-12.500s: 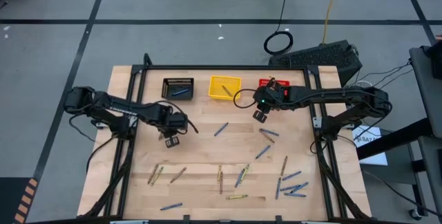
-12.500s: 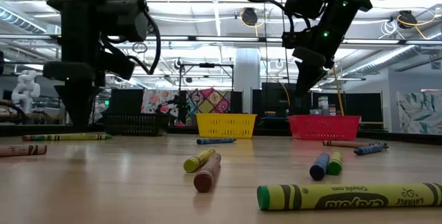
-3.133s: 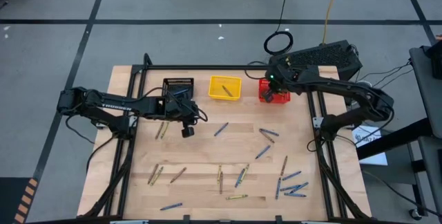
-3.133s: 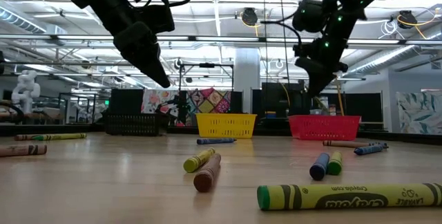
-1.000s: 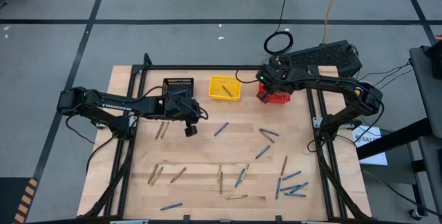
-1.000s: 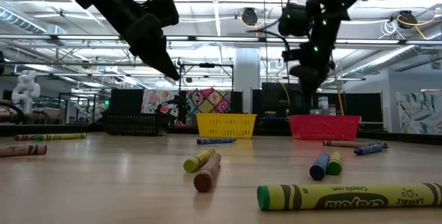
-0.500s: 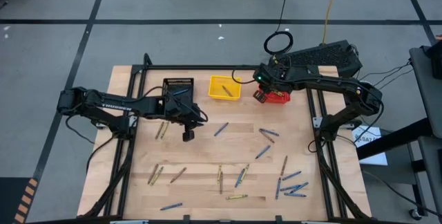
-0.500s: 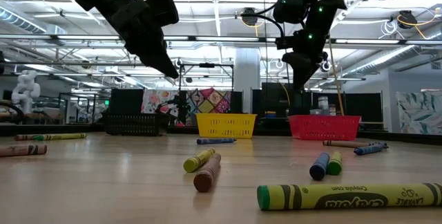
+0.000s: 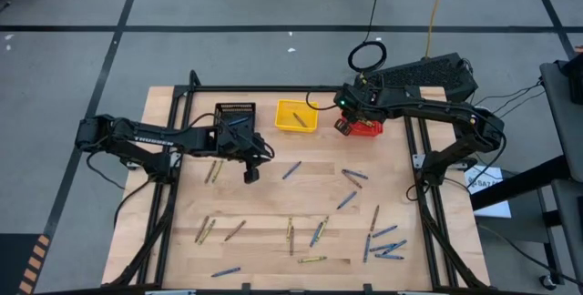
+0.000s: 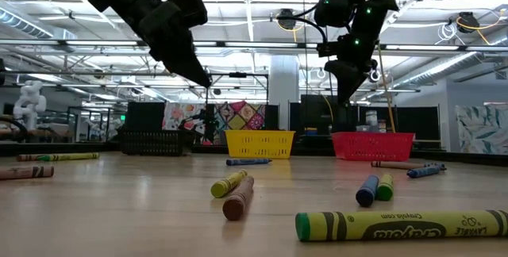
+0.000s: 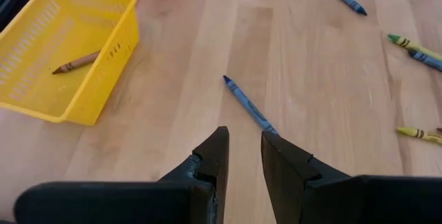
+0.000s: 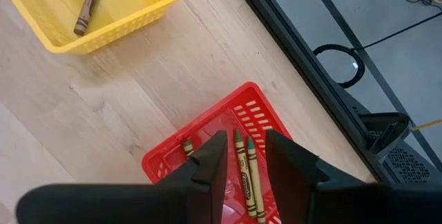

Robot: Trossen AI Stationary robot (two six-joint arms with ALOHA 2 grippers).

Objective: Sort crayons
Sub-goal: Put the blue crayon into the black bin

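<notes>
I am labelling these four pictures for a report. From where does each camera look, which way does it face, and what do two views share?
High view: above the table, facing straight down; both arms show, left gripper beside the black basket.
Low view: at table-top height, facing level across the crayons towards the three baskets; both arms enter from above.
Left wrist view: on the left arm, facing down past its own open fingers at a blue crayon.
Right wrist view: on the right arm, above the red basket; right gripper open.
Shared: both wrist views show the yellow basket holding a brown crayon.
</notes>
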